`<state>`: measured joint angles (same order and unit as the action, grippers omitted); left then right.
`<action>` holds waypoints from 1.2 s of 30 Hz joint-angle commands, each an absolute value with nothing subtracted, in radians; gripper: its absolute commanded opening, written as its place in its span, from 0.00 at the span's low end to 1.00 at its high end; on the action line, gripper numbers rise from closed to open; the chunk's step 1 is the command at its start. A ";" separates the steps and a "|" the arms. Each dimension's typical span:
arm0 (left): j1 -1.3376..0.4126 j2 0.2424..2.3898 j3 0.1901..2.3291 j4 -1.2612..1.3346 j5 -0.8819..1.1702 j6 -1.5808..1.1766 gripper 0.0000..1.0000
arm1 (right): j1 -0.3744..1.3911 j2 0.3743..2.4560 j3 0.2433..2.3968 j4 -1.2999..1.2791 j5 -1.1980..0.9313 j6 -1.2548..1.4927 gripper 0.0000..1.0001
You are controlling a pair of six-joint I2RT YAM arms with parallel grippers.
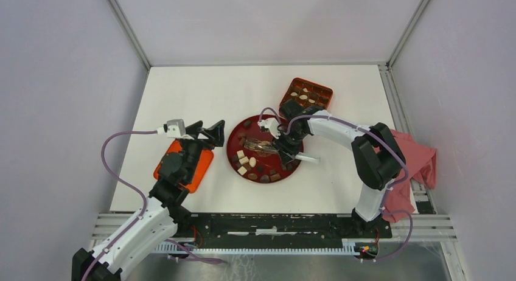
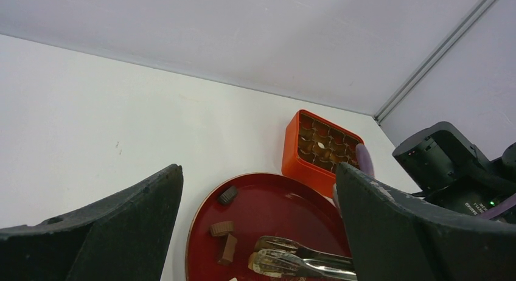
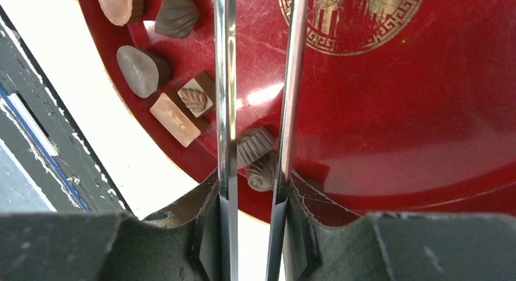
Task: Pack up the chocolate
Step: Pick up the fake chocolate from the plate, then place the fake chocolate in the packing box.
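Chocolate pieces (image 1: pixel 246 162), dark, light brown and cream, lie scattered on a red plate (image 1: pixel 234 141). My right gripper (image 1: pixel 281 148) is over the plate, shut on metal tongs (image 1: pixel 261 146). In the right wrist view the tongs' two arms (image 3: pixel 226 80) run out from between my fingers (image 3: pixel 252 190). Two ribbed brown pieces (image 3: pixel 254 146) lie on the plate (image 3: pixel 395 111) between the arms. My left gripper (image 1: pixel 207 132) hangs open and holds nothing, left of the plate. Its view shows three brown pieces (image 2: pixel 222 228) and the tongs' tips (image 2: pixel 292 256) close together.
An orange box with gridded compartments (image 1: pixel 306 93), some holding pieces, stands behind the plate at the back right. An orange lid (image 1: pixel 204 168) lies under my left arm. A pink cloth (image 1: pixel 417 162) hangs at the table's right edge. The plate's gold emblem (image 3: pixel 353 19) shows.
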<state>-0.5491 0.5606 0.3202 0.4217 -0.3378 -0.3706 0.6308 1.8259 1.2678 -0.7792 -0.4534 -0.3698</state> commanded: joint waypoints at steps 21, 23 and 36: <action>-0.545 0.758 0.491 0.330 -0.308 -0.393 1.00 | -0.092 1.598 1.326 -0.824 -0.426 -0.649 0.00; -0.544 0.759 0.489 0.330 -0.311 -0.394 1.00 | -0.092 1.634 1.368 -0.842 -0.391 -0.660 0.00; -0.545 0.749 0.479 0.331 -0.323 -0.401 1.00 | -0.087 1.718 1.420 -0.942 -0.319 -0.708 0.03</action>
